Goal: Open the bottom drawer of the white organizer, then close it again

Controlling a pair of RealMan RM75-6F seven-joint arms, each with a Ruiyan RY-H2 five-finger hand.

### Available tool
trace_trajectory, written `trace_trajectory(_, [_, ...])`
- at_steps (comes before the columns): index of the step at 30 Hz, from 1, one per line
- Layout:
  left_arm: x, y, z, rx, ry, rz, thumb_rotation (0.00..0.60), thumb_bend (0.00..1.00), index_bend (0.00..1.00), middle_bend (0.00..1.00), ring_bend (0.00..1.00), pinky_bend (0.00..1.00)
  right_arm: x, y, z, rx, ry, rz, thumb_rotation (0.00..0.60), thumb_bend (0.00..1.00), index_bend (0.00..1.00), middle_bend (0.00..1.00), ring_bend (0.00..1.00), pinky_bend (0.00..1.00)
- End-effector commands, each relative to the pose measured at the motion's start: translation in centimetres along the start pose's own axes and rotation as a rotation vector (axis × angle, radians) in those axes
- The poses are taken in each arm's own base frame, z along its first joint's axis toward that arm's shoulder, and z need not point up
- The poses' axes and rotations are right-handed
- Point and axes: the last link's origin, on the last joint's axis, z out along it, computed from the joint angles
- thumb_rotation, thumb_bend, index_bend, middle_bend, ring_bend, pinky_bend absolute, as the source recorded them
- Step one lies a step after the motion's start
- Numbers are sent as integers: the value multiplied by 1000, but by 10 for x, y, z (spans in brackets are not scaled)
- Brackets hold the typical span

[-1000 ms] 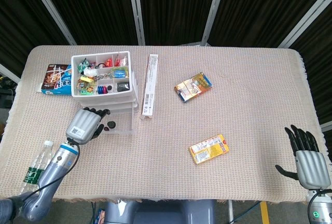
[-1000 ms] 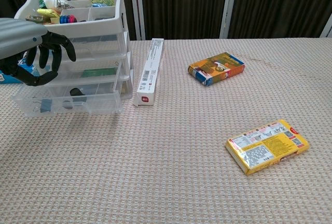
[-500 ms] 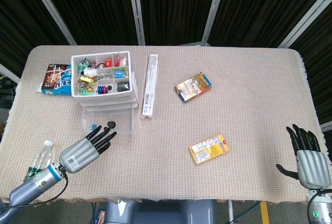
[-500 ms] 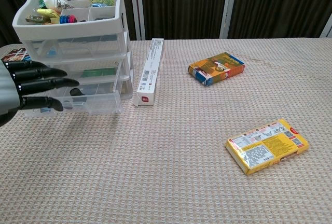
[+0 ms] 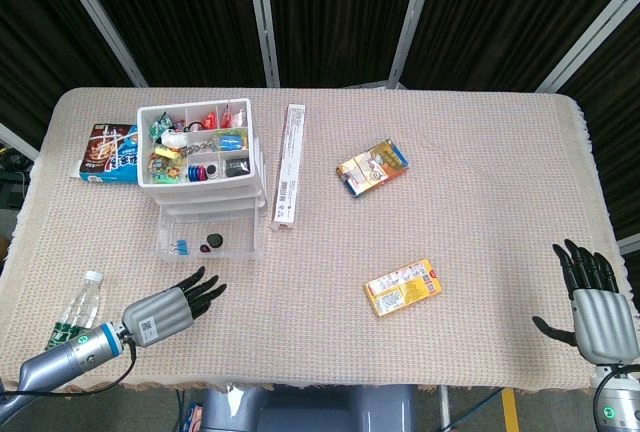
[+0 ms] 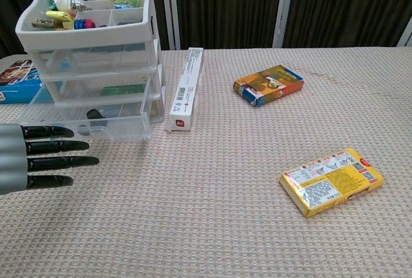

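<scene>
From the head view I see the white organizer (image 5: 197, 147) at the far left of the tabletop (image 5: 460, 192), which wears a beige woven cover with a coarse weave. Its open top tray is split into small compartments full of colourful bits. The bottom drawer (image 5: 206, 237), clear plastic, stands pulled out toward the near side, with a blue clip and a black round piece inside. My left robot hand (image 5: 172, 308) lies near the drawer, apart from it, dark fingers spread and holding nothing. My right robot hand (image 5: 592, 302) sits at the near right corner, fingers apart, holding nothing. A long white carton (image 5: 287, 165) lies just right of the organizer; its print is too small to read. A clear bottle (image 5: 72, 319) with a green label lies at the near left.

From the chest view, the white organizer (image 6: 96, 46) shows 3 clear drawers under the tray, the bottom drawer (image 6: 87, 123) jutting out. The left robot hand (image 6: 35, 157) shows flat and spread in front of it, not touching. An orange packet (image 6: 268, 85) lies mid-table and a yellow packet (image 6: 331, 181) nearer; their writing is illegible.
</scene>
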Motion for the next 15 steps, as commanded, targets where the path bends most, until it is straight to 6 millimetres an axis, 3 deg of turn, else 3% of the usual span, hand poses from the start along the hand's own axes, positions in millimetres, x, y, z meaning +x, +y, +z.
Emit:
trace_trajectory(1, [-4,-1,5,-10,-20,13,600,1000,221,4,0,120,0,0,0,0,0,1,600,2,43,0,0,0])
trace_trajectory(15, [-14,-8,32,2,-73,42,600,1000,146,0,0,61,0,0,0,-2,-1,1,600,2,43,0,0,0])
